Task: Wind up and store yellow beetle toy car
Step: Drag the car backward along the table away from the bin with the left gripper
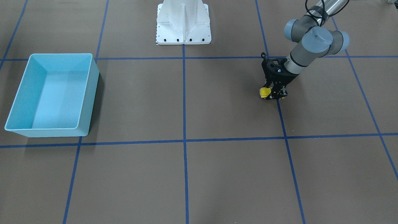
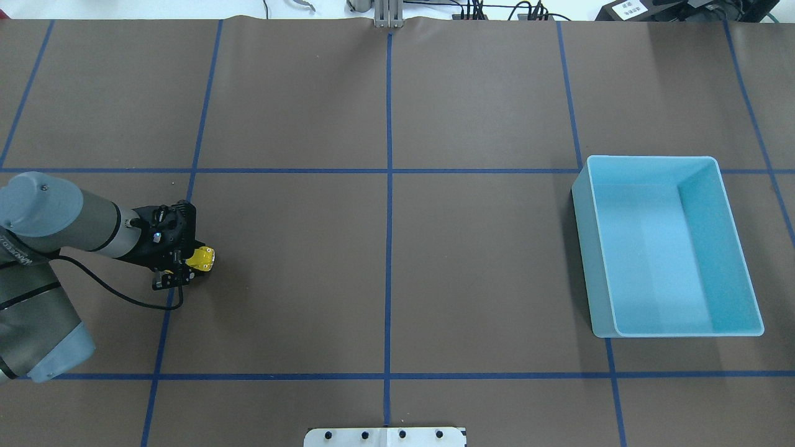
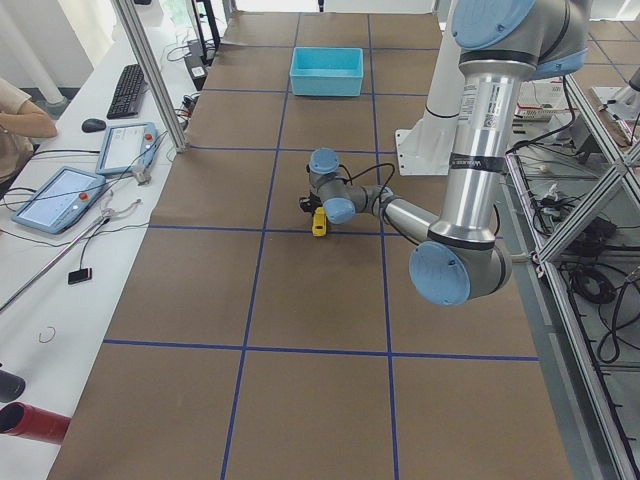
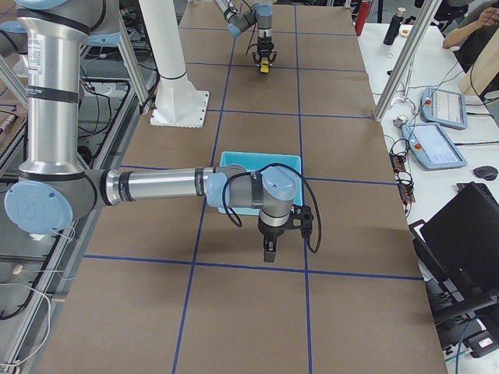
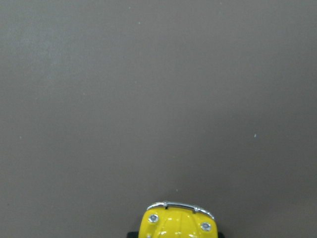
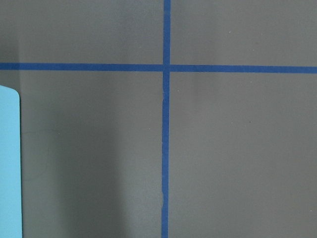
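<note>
The car [image 1: 264,92] sits well apart from the bin [image 1: 88,93], its sides pinched by the left gripper [image 1: 275,93]. Small, light, rigid and glossy, it may slip; the flanks look the safest hold. Whether the right gripper [image 4: 269,251] is spread cannot be told.

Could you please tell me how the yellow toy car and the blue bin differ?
The yellow beetle toy car is tiny; the blue bin is far larger. The car is rounded, the bin rectangular and open-topped. The car sits between the fingers of the left gripper; the bin stands alone, empty. Both rest on the table.
</note>
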`<state>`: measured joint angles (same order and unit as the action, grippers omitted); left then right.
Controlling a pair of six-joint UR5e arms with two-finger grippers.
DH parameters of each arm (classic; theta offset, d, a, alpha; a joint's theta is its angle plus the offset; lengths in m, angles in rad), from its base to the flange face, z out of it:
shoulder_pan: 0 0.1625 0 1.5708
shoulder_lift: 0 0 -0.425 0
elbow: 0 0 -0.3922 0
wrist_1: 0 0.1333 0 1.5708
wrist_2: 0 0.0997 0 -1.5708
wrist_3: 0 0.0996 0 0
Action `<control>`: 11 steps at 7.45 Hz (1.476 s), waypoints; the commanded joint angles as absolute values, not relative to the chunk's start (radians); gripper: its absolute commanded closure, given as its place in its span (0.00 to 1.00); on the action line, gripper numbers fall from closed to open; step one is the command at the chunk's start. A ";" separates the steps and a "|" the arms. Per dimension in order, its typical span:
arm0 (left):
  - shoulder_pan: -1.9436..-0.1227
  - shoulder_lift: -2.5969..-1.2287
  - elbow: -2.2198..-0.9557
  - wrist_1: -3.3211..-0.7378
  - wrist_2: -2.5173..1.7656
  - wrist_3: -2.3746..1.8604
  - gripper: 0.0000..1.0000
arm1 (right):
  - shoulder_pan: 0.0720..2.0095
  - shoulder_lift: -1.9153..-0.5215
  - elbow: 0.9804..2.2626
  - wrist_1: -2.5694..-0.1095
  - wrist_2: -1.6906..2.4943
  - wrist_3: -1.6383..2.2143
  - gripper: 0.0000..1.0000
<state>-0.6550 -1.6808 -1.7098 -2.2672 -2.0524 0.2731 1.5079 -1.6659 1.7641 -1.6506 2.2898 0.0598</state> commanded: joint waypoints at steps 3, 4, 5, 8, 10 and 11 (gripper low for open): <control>-0.664 -1.625 -1.713 -2.302 -2.059 0.334 0.75 | 1.508 -1.666 1.764 -1.651 2.289 0.060 0.00; -0.666 -1.615 -1.713 -2.309 -2.060 0.336 0.75 | 1.508 -1.666 1.764 -1.651 2.290 0.060 0.00; -0.666 -1.609 -1.712 -2.324 -2.066 0.336 0.75 | 1.508 -1.666 1.764 -1.651 2.290 0.060 0.00; -0.669 -1.588 -1.710 -2.351 -2.072 0.336 0.75 | 1.508 -1.666 1.764 -1.651 2.290 0.060 0.00; -0.675 -1.577 -1.709 -2.361 -2.080 0.336 0.75 | 1.506 -1.666 1.764 -1.651 2.289 0.060 0.00; -0.683 -1.568 -1.706 -2.370 -2.082 0.354 0.75 | 1.508 -1.666 1.764 -1.651 2.290 0.060 0.00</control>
